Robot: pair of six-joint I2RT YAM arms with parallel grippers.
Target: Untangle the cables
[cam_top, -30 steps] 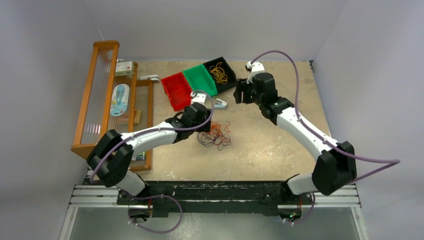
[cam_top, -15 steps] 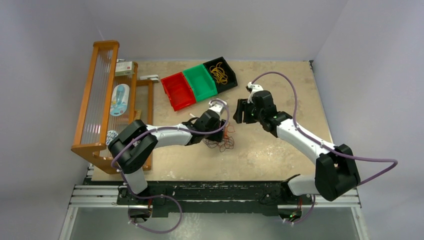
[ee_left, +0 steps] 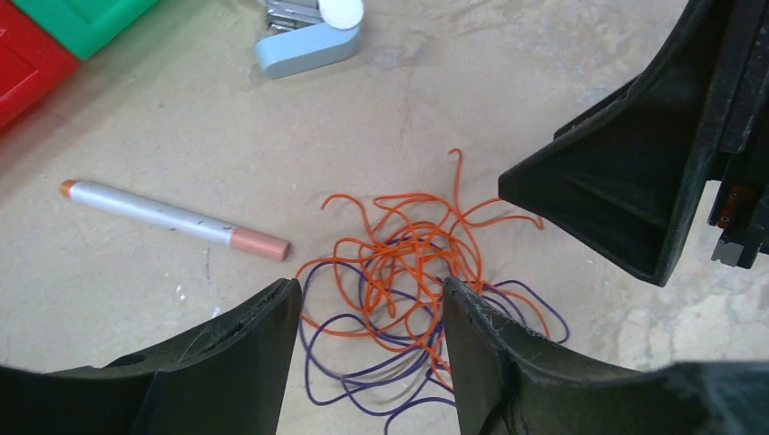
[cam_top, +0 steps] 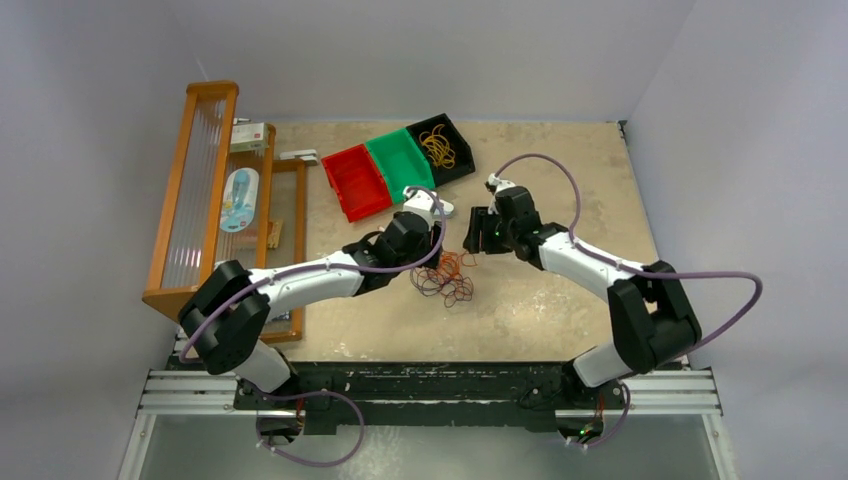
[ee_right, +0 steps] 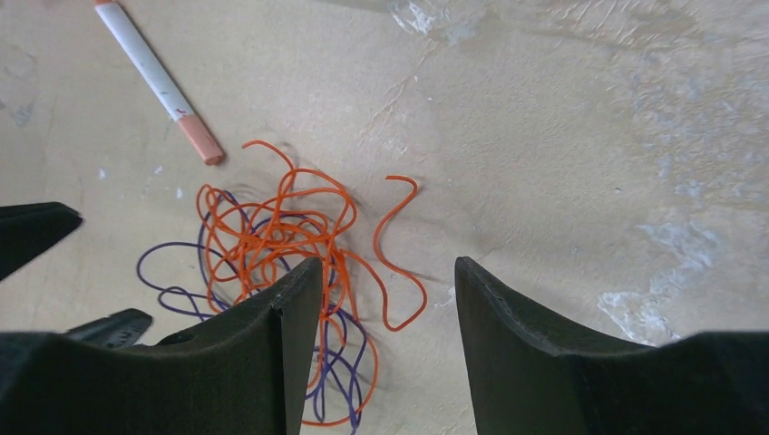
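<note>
Cables (ee_left: 408, 263) look light, limp and snag-prone, so best pinch a loose end at the tangle's edge; left gripper (ee_left: 370, 294) and right gripper (ee_right: 388, 270) hover jaws apart, empty.

The cables (ee_left: 403, 263) — thin orange and purple wires — lie in a loose tangle on the table (ee_left: 181, 118).

Plain grey walls (cam_top: 420, 50), beige tabletop (cam_top: 540, 325)
</note>
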